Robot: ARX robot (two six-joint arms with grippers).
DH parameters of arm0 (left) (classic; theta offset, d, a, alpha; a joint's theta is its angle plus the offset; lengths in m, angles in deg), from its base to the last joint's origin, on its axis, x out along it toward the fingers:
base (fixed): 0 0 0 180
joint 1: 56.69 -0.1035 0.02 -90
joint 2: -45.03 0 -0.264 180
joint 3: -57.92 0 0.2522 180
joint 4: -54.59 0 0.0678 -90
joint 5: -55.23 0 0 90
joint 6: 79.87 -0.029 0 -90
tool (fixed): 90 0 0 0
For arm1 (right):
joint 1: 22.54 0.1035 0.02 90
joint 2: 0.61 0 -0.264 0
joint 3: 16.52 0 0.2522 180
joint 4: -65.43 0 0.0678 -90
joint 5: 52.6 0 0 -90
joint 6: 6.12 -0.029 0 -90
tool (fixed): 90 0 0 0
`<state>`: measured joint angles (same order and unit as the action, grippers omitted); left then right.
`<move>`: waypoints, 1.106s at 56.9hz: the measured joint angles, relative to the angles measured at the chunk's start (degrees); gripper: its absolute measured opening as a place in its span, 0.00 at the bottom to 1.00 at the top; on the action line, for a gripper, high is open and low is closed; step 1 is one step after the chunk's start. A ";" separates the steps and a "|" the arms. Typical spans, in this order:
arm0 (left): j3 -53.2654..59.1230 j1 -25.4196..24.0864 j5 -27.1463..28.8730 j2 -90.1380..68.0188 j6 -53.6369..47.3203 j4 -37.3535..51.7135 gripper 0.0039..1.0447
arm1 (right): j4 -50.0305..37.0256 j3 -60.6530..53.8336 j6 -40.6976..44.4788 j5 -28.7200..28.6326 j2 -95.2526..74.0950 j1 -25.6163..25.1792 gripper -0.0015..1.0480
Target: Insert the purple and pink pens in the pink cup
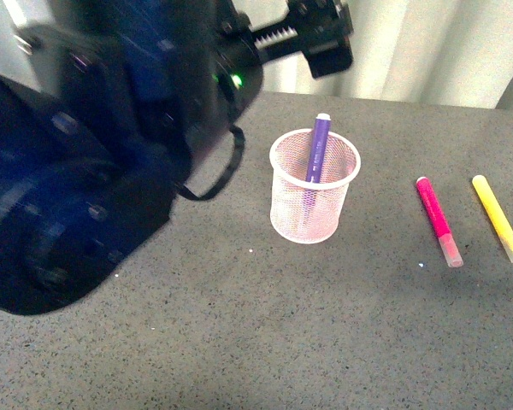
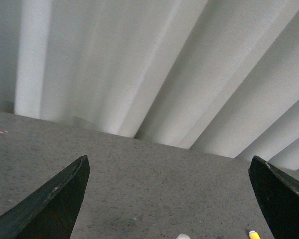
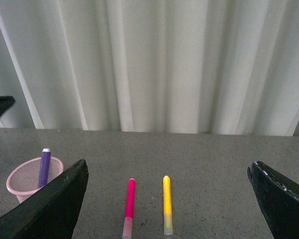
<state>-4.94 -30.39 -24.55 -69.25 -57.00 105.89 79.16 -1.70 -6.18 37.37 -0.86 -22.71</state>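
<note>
A: Starting at frame left: state of the left gripper [image 2: 168, 159]?
B: Spread wide, gripping nothing.
A: And mid-frame?
B: Half done there: purple pen [image 1: 317, 149] leaning inside the pink cup [image 1: 291, 213].
A: Further right?
B: Pink pen [image 1: 436, 218] flat on the table [image 1: 239, 342], well apart from the cup, near a yellow marker [image 1: 498, 218]. Yet to be lifted and dropped in. Right gripper [image 3: 167, 164] likewise splayed, empty.
</note>
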 joint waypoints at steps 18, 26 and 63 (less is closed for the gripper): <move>12.24 -20.17 -18.64 27.76 -4.87 -16.72 0.94 | 0.00 0.00 0.00 0.00 0.00 0.00 0.93; 14.78 -30.23 -25.31 37.46 -5.29 -21.97 0.94 | 0.00 0.00 0.00 0.00 0.00 0.00 0.93; 39.08 -37.86 -21.51 63.54 -22.01 -24.63 0.04 | 0.00 0.00 0.00 0.00 0.00 0.00 0.93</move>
<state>34.14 -68.24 -46.06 -5.72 -79.01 81.26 79.16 -1.70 -6.18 37.37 -0.86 -22.71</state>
